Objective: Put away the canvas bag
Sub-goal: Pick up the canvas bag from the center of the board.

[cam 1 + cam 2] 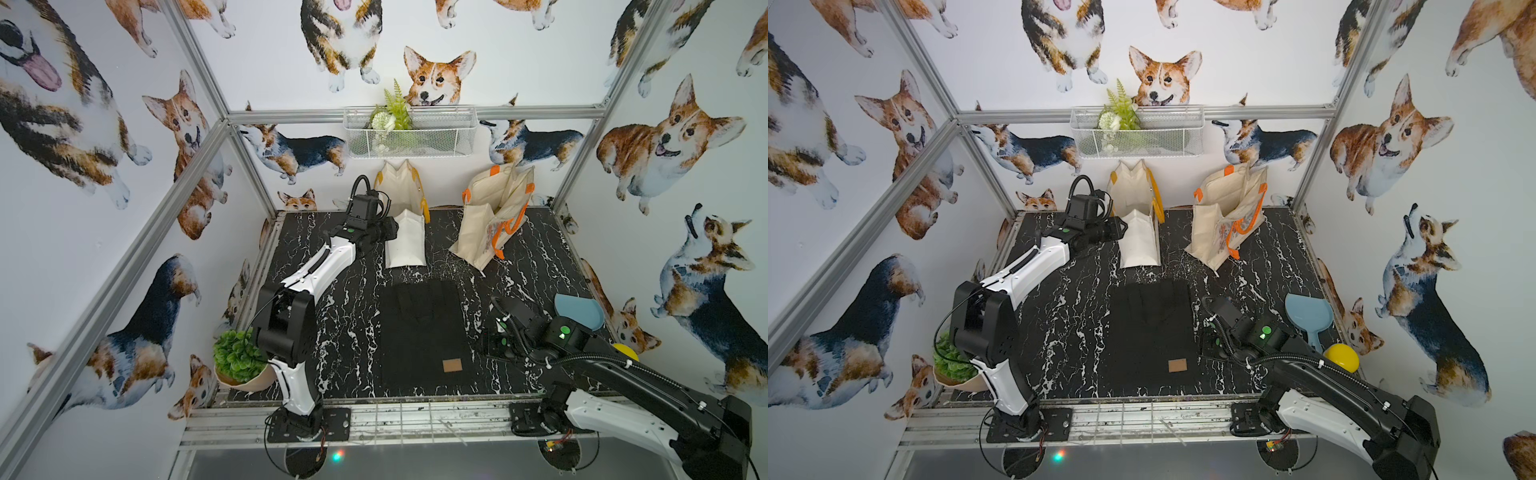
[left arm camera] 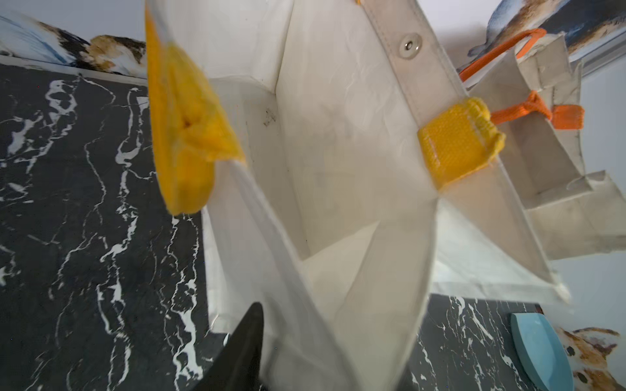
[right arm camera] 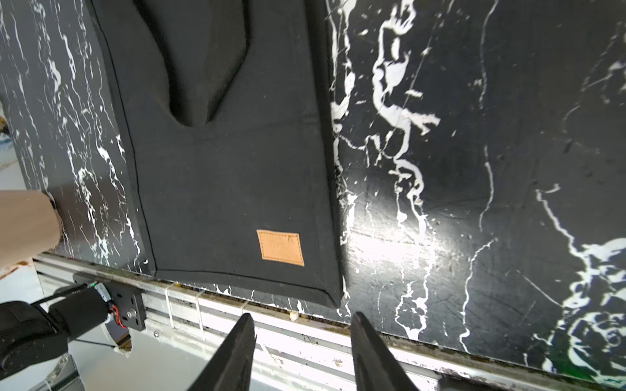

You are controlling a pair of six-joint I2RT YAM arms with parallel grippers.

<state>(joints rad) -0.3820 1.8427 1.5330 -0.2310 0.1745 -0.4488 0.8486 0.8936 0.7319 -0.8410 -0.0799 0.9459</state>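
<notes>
Potted plant (image 1: pixel 240 357), desk (image 1: pixel 340 299) front-left corner. Blue scoop (image 1: pixel 1308 312) + yellow ball (image 1: pixel 1342 357) nr rt edge. Wire basket (image 1: pixel 440 133) w/ fern (image 1: pixel 397 104), back wall.

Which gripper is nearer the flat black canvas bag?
Right. The right gripper is beside the edge of the flat black canvas bag; the left gripper is at the back, at the cream yellow-handled bag.

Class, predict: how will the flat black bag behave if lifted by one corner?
Probably floppy: the black bag lies flat with slack handles. Likely light, since it looks empty. It may drape and fold from a single corner.
</notes>
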